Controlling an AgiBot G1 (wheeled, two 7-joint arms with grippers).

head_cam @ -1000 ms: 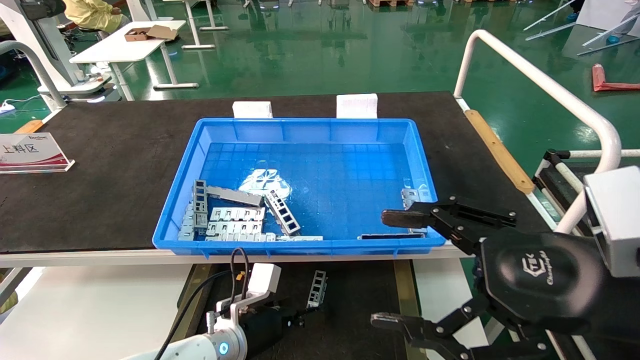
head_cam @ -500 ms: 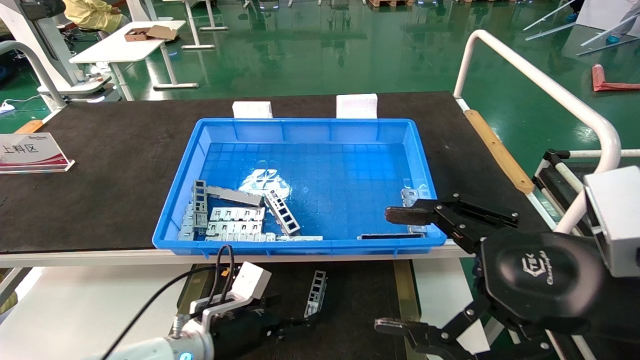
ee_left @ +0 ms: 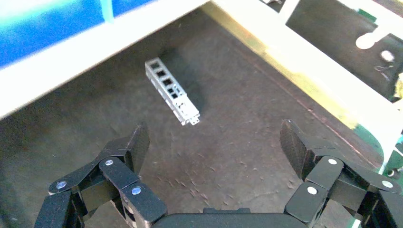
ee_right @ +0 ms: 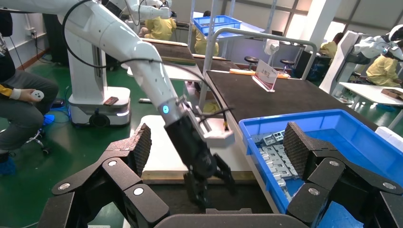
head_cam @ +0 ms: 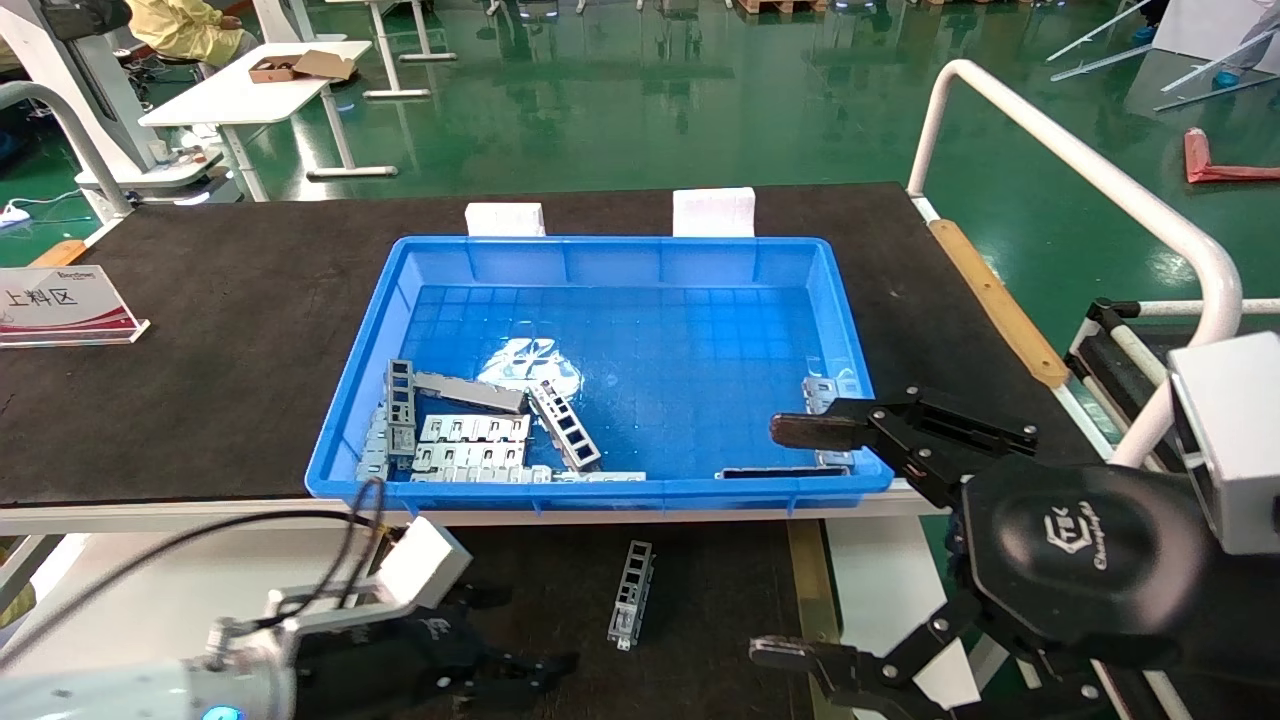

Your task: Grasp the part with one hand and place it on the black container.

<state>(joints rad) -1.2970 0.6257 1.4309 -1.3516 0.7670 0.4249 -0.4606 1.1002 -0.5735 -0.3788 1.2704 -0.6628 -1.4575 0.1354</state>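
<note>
The part [head_cam: 632,594] is lying flat at lower centre of the head view, on the dark floor of the container [head_cam: 720,610], just below the crate [head_cam: 620,492], so I judge the placement done. My left gripper [head_cam: 505,678], lower left, is gaping wide and holding nothing, apart from the part. My right gripper [head_cam: 800,540], lower right, is also hanging wide and empty, parked.
</note>
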